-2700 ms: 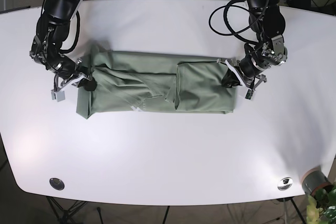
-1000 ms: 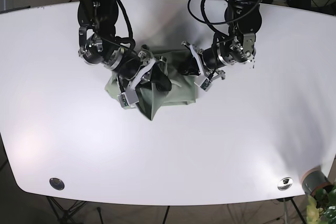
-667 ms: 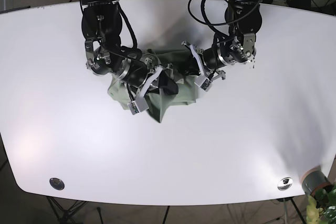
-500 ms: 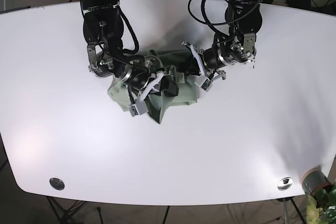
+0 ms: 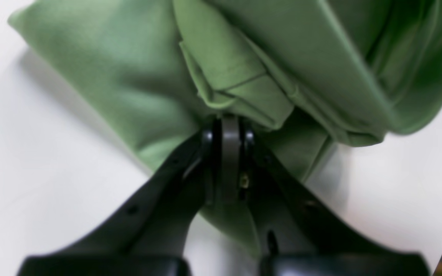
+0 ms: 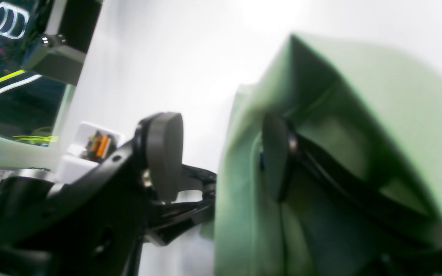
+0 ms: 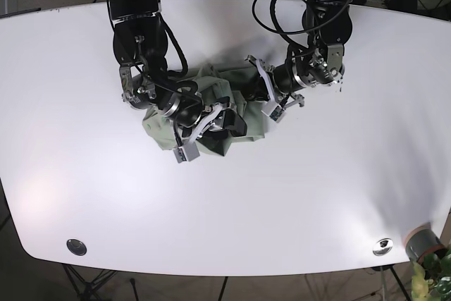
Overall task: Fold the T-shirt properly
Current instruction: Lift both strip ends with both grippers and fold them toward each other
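Note:
The green T-shirt (image 7: 158, 128) lies bunched in a thick, uneven heap at the middle of the white table (image 7: 317, 195). At the heap's right side my left gripper (image 7: 262, 96) is shut on a folded edge. The left wrist view shows that gripper (image 5: 230, 122) pinching layered hems of the T-shirt (image 5: 109, 76). My right gripper (image 7: 222, 121) sits on top of the heap's front. In the right wrist view this gripper (image 6: 219, 157) is open, its pads (image 6: 163, 153) apart. The T-shirt (image 6: 378, 134) lies behind the right-hand finger.
Two round metal fittings (image 7: 76, 247) (image 7: 382, 246) sit near the table's front edge. A grey pot (image 7: 421, 243) with a plant stands just off the front right corner. Cables hang behind the arms at the back edge.
The shirt went from a long spread strip to a heap as both grippers brought its ends together. In the last second the right arm moved right over the heap and the hanging point of cloth grew shorter.

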Available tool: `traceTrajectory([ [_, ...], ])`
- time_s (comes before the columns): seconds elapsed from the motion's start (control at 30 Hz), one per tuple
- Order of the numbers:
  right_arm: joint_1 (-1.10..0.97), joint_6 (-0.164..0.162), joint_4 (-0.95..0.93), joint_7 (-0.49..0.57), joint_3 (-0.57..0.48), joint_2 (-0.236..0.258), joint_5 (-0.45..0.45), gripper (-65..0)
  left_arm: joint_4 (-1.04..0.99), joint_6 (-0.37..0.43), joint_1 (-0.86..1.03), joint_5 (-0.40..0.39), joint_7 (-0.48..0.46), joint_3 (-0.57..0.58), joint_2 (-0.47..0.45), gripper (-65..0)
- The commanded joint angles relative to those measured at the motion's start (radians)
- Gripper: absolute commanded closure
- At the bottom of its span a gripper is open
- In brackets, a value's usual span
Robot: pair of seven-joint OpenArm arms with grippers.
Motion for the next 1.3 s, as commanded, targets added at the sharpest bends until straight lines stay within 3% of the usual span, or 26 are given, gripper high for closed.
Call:
traceTrajectory([
  [0.0, -0.001, 0.021, 0.101, 0.023, 0.003, 0.016, 0.028, -31.2, 0.066, 0.014, -0.004, 0.028, 0.028, -0.03, -0.006, -0.7],
  [0.2, -0.045, 0.025, 0.167, 0.026, 0.023, 0.049, 0.031, -31.2, 0.161, 0.014, 0.016, -0.043, 0.028, -0.078, -0.013, -0.8],
  [0.5, -0.079, 0.025, 0.222, 0.025, 0.039, 0.085, 0.031, -31.2, 0.172, 0.014, 0.019, -0.046, 0.028, -0.079, -0.072, -1.0],
  [0.77, -0.058, 0.025, 0.205, 0.025, -0.067, 0.016, 0.027, -31.2, 0.129, 0.014, 0.019, -0.049, 0.028, -0.081, -0.089, -1.0],
  [1.0, -0.001, 0.023, 0.133, 0.028, -0.104, -0.007, 0.022, -31.2, 0.132, 0.014, 0.019, -0.049, 0.028, -0.078, -0.088, -1.0],
  [1.07, 0.01, 0.018, 0.136, 0.026, -0.101, -0.007, -0.013, -31.2, 0.132, 0.014, 0.016, -0.046, 0.028, -0.078, -0.088, -1.0],
  [1.27, -0.039, 0.015, 0.245, 0.002, -0.113, 0.011, -0.234, -31.2, 0.132, 0.014, 0.016, -0.045, 0.028, -0.079, -0.091, -1.1],
])
